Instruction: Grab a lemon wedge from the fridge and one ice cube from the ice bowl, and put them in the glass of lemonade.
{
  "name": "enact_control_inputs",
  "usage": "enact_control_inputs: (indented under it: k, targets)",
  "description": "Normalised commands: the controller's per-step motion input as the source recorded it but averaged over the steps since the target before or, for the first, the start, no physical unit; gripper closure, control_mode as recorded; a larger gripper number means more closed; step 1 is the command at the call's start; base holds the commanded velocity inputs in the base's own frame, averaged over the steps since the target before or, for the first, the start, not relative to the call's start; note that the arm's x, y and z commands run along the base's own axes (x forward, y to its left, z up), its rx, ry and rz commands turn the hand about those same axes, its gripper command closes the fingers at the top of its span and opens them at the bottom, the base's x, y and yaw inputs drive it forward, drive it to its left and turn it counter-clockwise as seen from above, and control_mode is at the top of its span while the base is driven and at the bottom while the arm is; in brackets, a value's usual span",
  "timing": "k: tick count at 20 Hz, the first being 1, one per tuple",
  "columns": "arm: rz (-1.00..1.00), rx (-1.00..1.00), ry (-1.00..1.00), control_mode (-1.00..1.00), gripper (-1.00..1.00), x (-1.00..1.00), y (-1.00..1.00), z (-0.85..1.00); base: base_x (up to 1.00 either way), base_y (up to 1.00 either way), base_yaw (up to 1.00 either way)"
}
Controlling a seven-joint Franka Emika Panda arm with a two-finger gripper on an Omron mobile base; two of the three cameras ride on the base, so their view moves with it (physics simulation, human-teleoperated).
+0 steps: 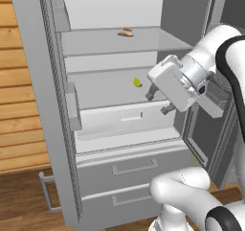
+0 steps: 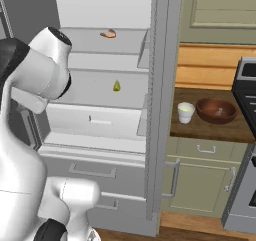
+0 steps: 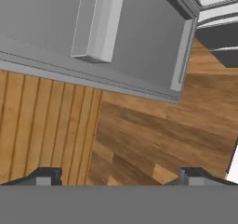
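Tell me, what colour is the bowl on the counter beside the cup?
The bowl is reddish-brown. It shows best in the right base view.

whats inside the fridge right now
The fridge stands open. A tan bun-like item lies on the upper shelf, the lemon wedge on the shelf below. Under that is a closed inner drawer; its contents are hidden.

The fridge (image 1: 119, 48) is cut off by the top edge, well above the gripper (image 1: 159, 102). The bowl (image 2: 216, 110) on the counter (image 2: 210, 127) holds something pale, too small to tell. The stove (image 2: 247, 85) is cropped by the right edge.
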Motion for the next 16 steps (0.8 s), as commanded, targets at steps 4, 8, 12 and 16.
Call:
enact_control_inputs:
  k: [4, 8, 12, 16]
  targets:
    - [-0.10, -0.46, -0.23, -1.00, -1.00, -0.01, 0.00, -0.01, 0.00, 0.00, 0.00]
    - [-0.10, -0.22, -0.26, -1.00, -1.00, -0.14, -0.26, -0.03, 0.00, 0.00, 0.00]
    - [-0.12, -0.13, -0.29, -1.00, -1.00, -0.10, -0.49, -0.07, 0.00, 0.00, 0.00]
    - [-0.14, -0.10, -0.36, -1.00, -1.00, -0.16, -0.55, -0.35, 0.00, 0.00, 0.00]
